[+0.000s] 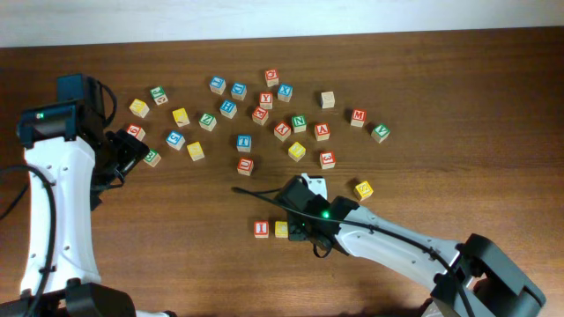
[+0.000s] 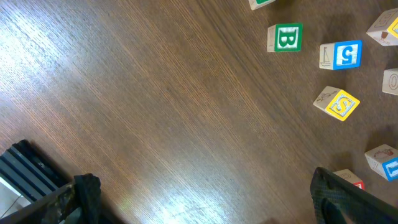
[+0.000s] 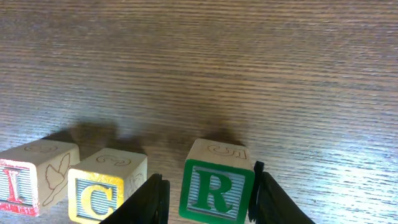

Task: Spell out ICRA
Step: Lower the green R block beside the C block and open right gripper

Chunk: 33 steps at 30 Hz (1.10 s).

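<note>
Dark wooden desk (image 1: 458, 106); a loose scatter of alphabet cubes (image 1: 260, 115) lies toward its far edge, among them a red 3 cube (image 1: 327, 159); nearer the front edge a red I cube (image 1: 261, 229) and yellow C cube (image 1: 281, 229) sit side by side; a green R cube (image 3: 216, 190) stands just beside the C.

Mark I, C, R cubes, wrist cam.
I cube (image 3: 13, 186), right wrist view, red front face.
C cube (image 3: 94, 199), right wrist view, yellow front face.
R cube (image 3: 214, 191), right wrist view, green front face.
</note>
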Available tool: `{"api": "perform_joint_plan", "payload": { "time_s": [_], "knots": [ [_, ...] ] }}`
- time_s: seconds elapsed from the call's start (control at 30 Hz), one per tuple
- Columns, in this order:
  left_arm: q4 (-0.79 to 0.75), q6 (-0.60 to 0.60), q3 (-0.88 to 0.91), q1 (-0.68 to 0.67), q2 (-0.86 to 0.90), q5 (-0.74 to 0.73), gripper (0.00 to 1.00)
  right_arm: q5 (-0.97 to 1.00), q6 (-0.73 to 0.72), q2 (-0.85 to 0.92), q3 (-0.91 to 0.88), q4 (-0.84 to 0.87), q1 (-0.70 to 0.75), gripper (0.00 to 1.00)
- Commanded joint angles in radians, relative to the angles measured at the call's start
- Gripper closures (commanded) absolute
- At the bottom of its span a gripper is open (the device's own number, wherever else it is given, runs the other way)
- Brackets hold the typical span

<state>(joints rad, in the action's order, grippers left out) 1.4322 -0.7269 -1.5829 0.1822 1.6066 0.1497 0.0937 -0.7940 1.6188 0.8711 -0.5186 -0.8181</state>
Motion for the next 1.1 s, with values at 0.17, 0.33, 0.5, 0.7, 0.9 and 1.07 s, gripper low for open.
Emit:
{"api": "perform_joint_plan", "payload": {
  "time_s": [0.17,0.33,0.5,0.7,0.9,1.07],
  "knots": [
    [0.001,-0.013,-0.002,0.005,0.005,0.007,0.01,0.043,-0.008,-0.006,-0.009,-0.015,-0.006,0.73],
    [0.002,-0.013,-0.002,0.005,0.005,0.006,0.01,0.057,-0.008,-0.006,-0.009,-0.008,-0.005,0.73],
    [0.002,-0.013,-0.002,0.005,0.005,0.007,0.01,-0.044,-0.008,-0.006,-0.009,-0.010,-0.006,0.73],
    [0.002,-0.013,-0.002,0.005,0.005,0.007,0.01,-0.060,-0.008,-0.006,-0.009,-0.034,-0.005,0.73],
    [0.002,-0.013,-0.002,0.005,0.005,0.007,0.01,-0.068,-0.008,-0.006,-0.009,-0.046,-0.006,0.64],
    [0.002,-0.013,-0.002,0.005,0.005,0.007,0.01,-0.065,-0.008,-0.006,-0.007,-0.045,-0.005,0.57]
  ]
}}
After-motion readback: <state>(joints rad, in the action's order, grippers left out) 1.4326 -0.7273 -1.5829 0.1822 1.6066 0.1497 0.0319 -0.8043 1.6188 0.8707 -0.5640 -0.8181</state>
